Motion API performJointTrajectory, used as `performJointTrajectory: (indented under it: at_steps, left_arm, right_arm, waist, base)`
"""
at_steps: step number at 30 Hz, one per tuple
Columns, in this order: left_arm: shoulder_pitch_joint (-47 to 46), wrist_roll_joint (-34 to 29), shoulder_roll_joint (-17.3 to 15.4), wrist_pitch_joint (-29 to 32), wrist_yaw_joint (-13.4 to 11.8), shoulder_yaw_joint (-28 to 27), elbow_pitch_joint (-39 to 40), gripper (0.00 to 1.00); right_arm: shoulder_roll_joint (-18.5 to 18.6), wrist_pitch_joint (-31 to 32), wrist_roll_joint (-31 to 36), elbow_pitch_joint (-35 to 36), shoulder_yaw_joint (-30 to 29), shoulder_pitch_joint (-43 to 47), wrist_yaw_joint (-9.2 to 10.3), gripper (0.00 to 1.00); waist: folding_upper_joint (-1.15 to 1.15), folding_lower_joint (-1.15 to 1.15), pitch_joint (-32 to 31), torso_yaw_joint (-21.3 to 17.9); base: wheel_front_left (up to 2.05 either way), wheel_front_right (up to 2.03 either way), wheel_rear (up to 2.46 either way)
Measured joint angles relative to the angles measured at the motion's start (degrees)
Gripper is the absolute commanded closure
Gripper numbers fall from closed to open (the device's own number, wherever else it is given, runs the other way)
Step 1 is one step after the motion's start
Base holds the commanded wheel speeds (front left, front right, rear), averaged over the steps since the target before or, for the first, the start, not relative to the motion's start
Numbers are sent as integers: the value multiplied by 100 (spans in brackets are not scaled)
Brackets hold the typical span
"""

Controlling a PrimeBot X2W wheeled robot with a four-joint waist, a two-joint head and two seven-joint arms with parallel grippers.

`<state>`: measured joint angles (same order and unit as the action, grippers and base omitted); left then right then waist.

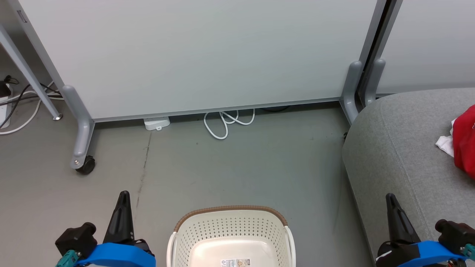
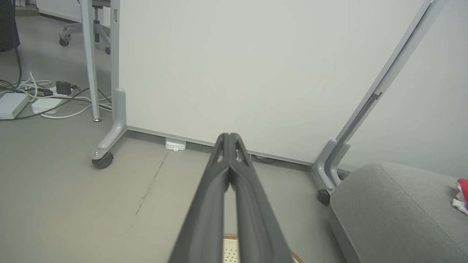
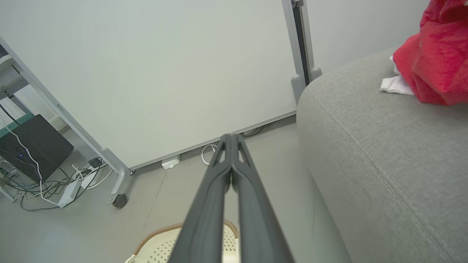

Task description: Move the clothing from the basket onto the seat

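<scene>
The basket [image 1: 231,233] is sitting on the floor [image 1: 230,167] at the bottom middle of the head view. Its brown rim is curving toward the partition panel [image 1: 204,55], with a broad stretch of floor lying between them. A white cable [image 1: 222,126] is looping out from under the panel's lower edge, and a caster [image 1: 86,165] is standing well off to the left. The seat [image 1: 400,148] is bulging in from the right, its rounded edge running near the basket with floor showing between.

The left gripper [image 1: 124,198] is hovering just left of the basket, and the right gripper [image 1: 392,200] is showing against the seat's near edge. Both pairs of fingers are pressing together at the tips, holding nothing.

The clothing [image 1: 464,142] is lying on the seat at the far right, bright red and bunched, with a white piece poking out on its left. The basket's cream perforated wall and labelled base are showing.

The right wrist view is giving the clothing's folds larger, the seat's seam line, and a black box [image 3: 36,146] with tangled cables [image 3: 55,182]. The left wrist view is catching a sliver of red at its right edge.
</scene>
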<state>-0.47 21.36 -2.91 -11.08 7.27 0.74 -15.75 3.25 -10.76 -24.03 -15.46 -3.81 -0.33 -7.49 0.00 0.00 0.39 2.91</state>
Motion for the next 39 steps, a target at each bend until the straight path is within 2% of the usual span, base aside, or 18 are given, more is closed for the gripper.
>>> performJointTrajectory:
  at_steps: [17,39]
  left_arm:
    - [-105,1628,1,403,0,-171,34,100]
    - [-235,3330,1,827,0,-347,74,100]
  right_arm:
    - [-9,374,-1548,31,-49,-68,1,100]
    - [-16,809,-3200,65,-123,-221,1,100]
  waist:
    - [0,0,-3,-44]
    - [0,0,-7,-101]
  base:
    - [0,0,0]
    - [0,0,0]
